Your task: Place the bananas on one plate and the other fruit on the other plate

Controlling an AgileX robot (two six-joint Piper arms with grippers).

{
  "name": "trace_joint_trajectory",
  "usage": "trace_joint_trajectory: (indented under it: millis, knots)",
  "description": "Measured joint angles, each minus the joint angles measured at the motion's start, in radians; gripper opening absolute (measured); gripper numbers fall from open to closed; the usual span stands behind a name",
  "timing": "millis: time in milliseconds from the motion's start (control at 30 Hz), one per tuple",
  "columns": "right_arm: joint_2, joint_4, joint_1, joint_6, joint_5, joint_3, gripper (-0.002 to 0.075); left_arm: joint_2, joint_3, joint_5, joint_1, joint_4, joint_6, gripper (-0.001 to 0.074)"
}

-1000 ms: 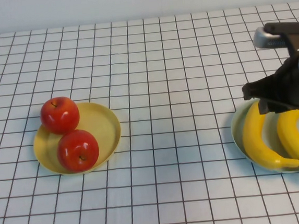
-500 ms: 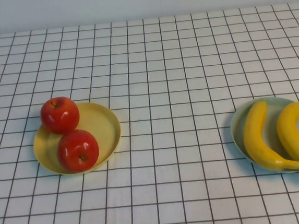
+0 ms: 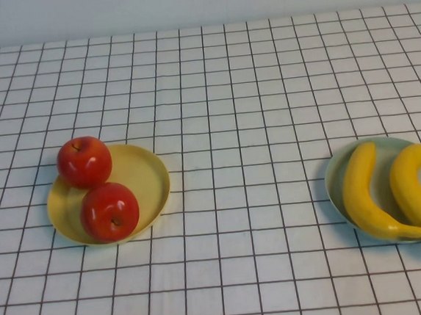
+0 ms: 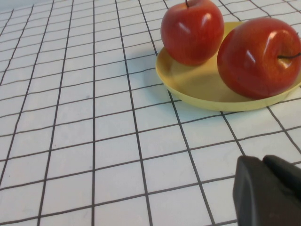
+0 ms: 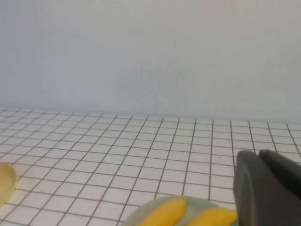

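White cloth (image 3: 234, 89) with a black grid of thin lines covers the desk edge to edge, lying flat with slight ripples in the lines. Plain pale wall (image 3: 197, 0) runs along the far side of the desk, bare and evenly lit; it also fills the upper part of the right wrist view.

open checked cloth (image 3: 243, 110) between plates, nothing blocking
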Motion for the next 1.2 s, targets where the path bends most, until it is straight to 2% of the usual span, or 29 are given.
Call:
trace_joint_trajectory:
  millis: [167,367,467,600,700,967,1200]
  knots:
    - [0.024,0.105,0.0,-0.057,-0.006,0.009,-0.0014,0.0,0.0,0.0,0.0,0.0,0.0,-0.0005]
    - [0.018,0.251,-0.029,-0.161,-0.003,0.116,-0.0014,0.0,0.0,0.0,0.0,0.0,0.0,-0.0005]
    - [0.002,0.337,-0.1,-0.219,-0.026,0.196,-0.0014,0.0,0.0,0.0,0.0,0.0,0.0,-0.0005]
    - [-0.005,0.498,-0.222,-0.4,-0.14,0.293,-0.0014,0.0,0.0,0.0,0.0,0.0,0.0,-0.0005]
    - [-0.005,0.547,-0.275,-0.457,-0.199,0.315,-0.0014,0.0,0.0,0.0,0.0,0.0,0.0,-0.0005]
    - [-0.005,0.457,-0.287,-0.311,-0.048,0.318,-0.0015,0.0,0.0,0.0,0.0,0.0,0.0,-0.0005]
    - [-0.005,0.454,-0.287,-0.29,-0.033,0.318,-0.0015,0.0,0.0,0.0,0.0,0.0,0.0,-0.0005]
